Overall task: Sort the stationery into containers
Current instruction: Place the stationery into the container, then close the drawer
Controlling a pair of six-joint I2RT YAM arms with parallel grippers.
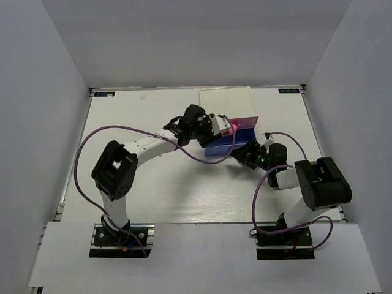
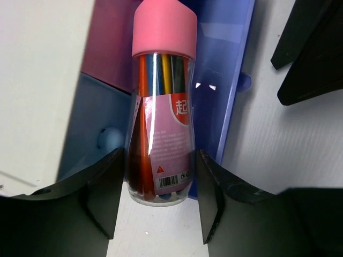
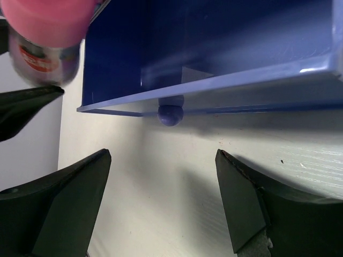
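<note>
My left gripper (image 2: 158, 156) is shut on a stubby clear tube of coloured pens with a pink cap (image 2: 161, 107). It holds the tube in front of the white drawer box (image 1: 225, 99), over the pulled-out blue-violet lower drawer (image 2: 228, 48). The tube also shows in the top view (image 1: 233, 127) and at the top left of the right wrist view (image 3: 45, 24). My right gripper (image 3: 162, 155) is open and empty, just in front of that drawer's knob (image 3: 170, 114). The highlighters and the grey-blue piece are out of view.
The light-blue drawer (image 2: 88, 126) and the pink drawer (image 2: 104, 51) are shut. The right gripper's black fingers (image 2: 308, 51) lie close in front of the open drawer. White walls surround the table (image 1: 153, 184) on three sides.
</note>
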